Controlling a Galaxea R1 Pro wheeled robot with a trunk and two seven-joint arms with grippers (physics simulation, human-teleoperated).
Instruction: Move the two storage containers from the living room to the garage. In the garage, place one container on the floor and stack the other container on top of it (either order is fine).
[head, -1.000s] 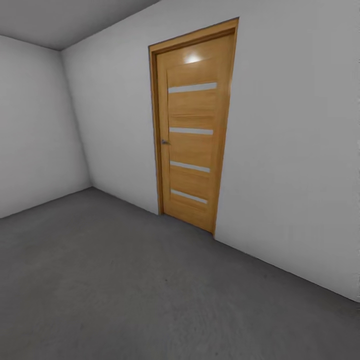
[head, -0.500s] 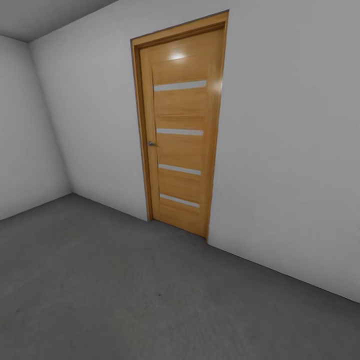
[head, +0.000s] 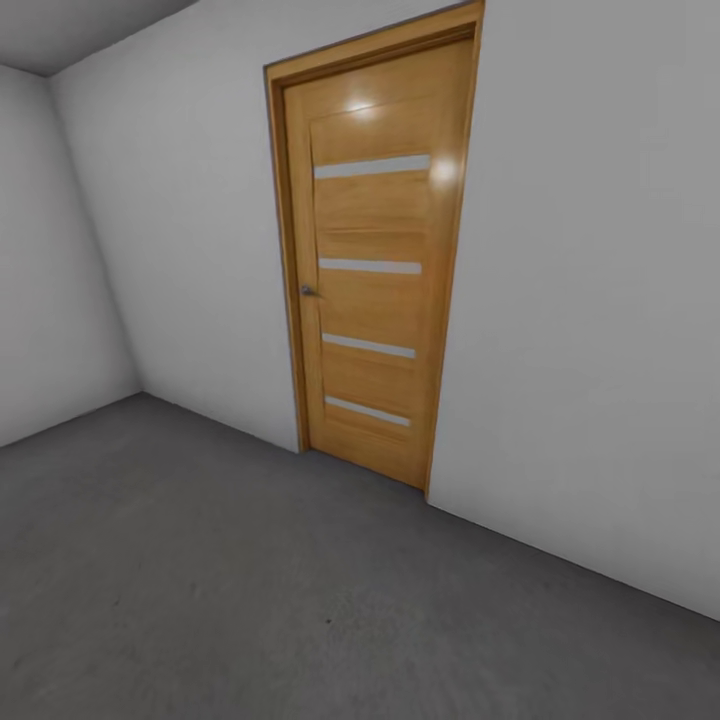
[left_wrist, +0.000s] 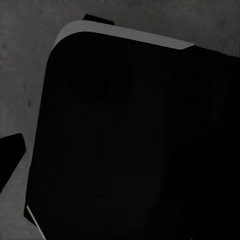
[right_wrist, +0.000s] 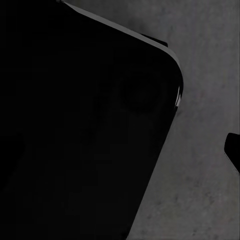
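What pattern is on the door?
Warm orange-brown wood door with four pale horizontal strips, best in the head view.

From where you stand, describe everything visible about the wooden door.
The wooden door is shut in a matching honey-toned wood frame, set in the white wall. Its face looks like smooth veneer with glare spots near the top. Four narrow pale horizontal strips cross it, evenly spaced from upper to lower part. A small metal handle sits on its left edge at mid height. Its bottom meets the dark grey concrete floor. Nothing leans on it.
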